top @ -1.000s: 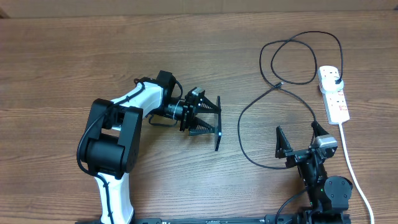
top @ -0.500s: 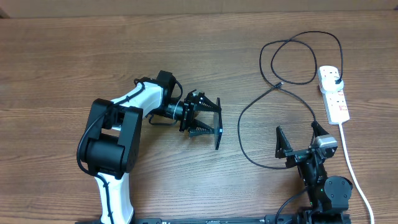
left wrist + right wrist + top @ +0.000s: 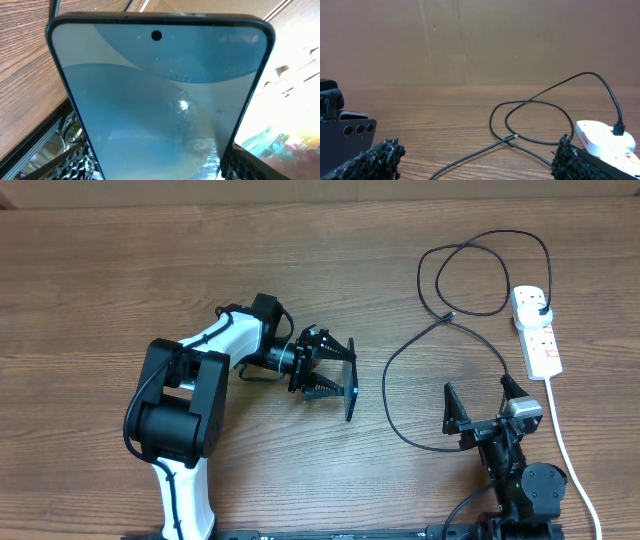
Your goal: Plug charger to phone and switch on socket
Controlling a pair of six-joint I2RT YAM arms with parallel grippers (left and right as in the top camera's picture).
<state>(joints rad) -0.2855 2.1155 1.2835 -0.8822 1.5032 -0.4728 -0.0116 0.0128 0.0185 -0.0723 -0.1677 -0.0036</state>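
Note:
My left gripper (image 3: 333, 372) is shut on the phone (image 3: 351, 388), held on its edge above the table. In the left wrist view its lit blue-white screen (image 3: 160, 95) fills the frame between my fingers. The phone's dark back with camera lenses shows at the left of the right wrist view (image 3: 347, 132). The charger's thin black cable (image 3: 400, 355) loops across the right side; its connector tip (image 3: 448, 314) lies free on the table, also in the right wrist view (image 3: 511, 137). Its black plug (image 3: 540, 308) sits in the white socket (image 3: 537, 332). My right gripper (image 3: 485, 405) is open and empty.
The socket's thick white cord (image 3: 570, 455) runs down the right side toward the front edge. The left arm's white body (image 3: 185, 420) occupies the front left. The wooden table (image 3: 120, 270) stretches bare at the back left.

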